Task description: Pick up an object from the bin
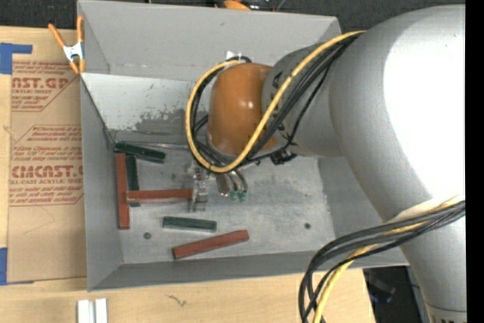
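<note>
Starting at the gripper (200, 194): down low near the middle of the grey metal bin (302, 215), hanging beneath the rounded orange wrist cover (236, 113) and its loop of yellow and black cables (198, 98). Open or closed, cannot tell, with the wrist crowding over it. Set right at the right-hand end of a flat red-brown bar (159, 196) lying crosswise on the bin floor; touching it or just above it, cannot tell either. Sensible as a target, judging by position alone: a free end, bare floor to its right, room to come down on both sides. Nothing visibly clamped, so no hold to report.

Outward to the left: that bar's far end meeting a second red-brown bar (122, 193), laid lengthwise close along the left wall, the two making a T. Just beside that one, a dark green bar (133, 174) running the same way, and over its top end a tilted dark green bar (141, 153) near the foot of the back slope. Crowded and close to the wall there, hence probably awkward to reach.

Outward to the front: a short dark green bar (189, 223), alone and just in front of the gripper; nearer the front wall, a longer red-brown bar (210, 244), slightly tilted, apart from everything else. Both flat on the floor and free all round, so likely fair alternatives should the first bar slip.
</note>
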`<act>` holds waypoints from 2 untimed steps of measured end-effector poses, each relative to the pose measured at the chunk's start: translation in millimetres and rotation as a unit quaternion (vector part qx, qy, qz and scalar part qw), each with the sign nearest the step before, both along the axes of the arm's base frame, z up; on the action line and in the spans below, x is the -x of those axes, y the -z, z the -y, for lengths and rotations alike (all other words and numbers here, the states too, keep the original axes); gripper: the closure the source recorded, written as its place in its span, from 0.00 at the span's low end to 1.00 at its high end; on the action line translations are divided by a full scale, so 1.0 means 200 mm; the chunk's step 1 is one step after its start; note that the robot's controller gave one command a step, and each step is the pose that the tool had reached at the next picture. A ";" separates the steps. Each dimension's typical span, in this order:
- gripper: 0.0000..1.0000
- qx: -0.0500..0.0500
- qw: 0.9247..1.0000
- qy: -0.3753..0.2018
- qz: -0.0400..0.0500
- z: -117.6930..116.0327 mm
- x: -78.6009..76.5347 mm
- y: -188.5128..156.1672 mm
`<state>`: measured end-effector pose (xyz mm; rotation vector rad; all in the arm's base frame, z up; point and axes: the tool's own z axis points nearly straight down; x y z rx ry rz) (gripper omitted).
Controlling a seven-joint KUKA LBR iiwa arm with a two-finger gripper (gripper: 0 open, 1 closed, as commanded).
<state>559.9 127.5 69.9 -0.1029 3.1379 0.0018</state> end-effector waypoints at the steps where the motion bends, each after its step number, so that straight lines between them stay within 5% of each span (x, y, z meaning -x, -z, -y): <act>1: 1.00 -0.001 1.000 0.009 0.004 0.04 -0.04 -0.61; 2: 0.00 0.000 1.000 0.009 0.000 0.04 -0.03 -0.59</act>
